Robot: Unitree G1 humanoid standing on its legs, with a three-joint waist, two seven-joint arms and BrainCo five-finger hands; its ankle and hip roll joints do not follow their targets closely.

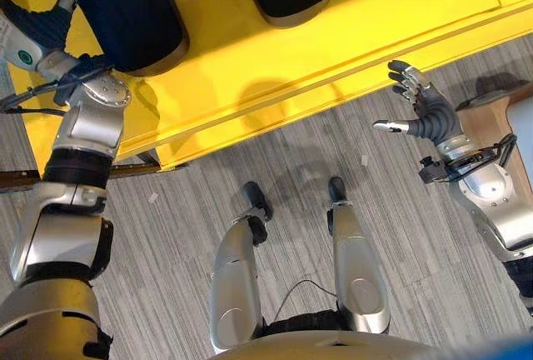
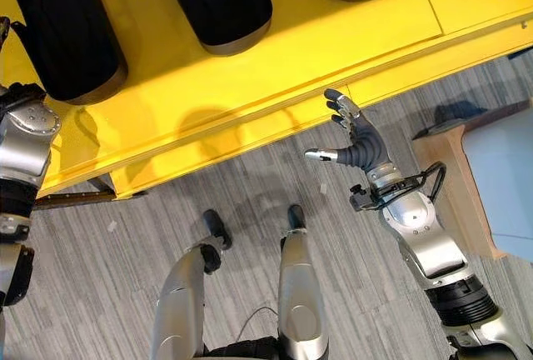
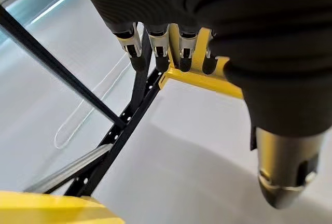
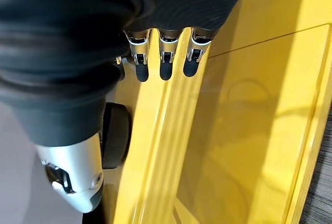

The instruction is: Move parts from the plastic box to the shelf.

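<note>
Three dark, rounded parts (image 2: 221, 2) sit in a row on a yellow shelf (image 2: 333, 52), seen from above by the robot's head camera. Each part is a black, bulky shape with a grey rim along its lower edge. They are spaced apart along the shelf surface, none touching another. The shelf's front edge runs at a slant across the view, and below it lies a grey striped floor (image 2: 250, 202).

The robot's right hand (image 2: 354, 139) hovers in the air just in front of the shelf edge, empty, with its fingers spread and relaxed and its thumb sticking out to the side. Nothing is in its grasp. The right wrist view agrees: straight fingers (image 4: 163, 60) above the yellow surface, with one dark part visible beside the wrist.

The left hand (image 1: 42, 22) is raised at the far left end of the shelf, just beside the leftmost dark part. Its wrist view shows its fingers (image 3: 155, 47) extended, holding nothing, with a black metal frame (image 3: 119, 125) beyond them.

At the right edge, a wooden-rimmed surface (image 2: 445, 185) stands on the floor; what it is cannot be told.

Judging by the scene, at least three parts are already placed on the shelf. With both hands empty, the likely next step is fetching another part from the plastic box, if any remain.
</note>
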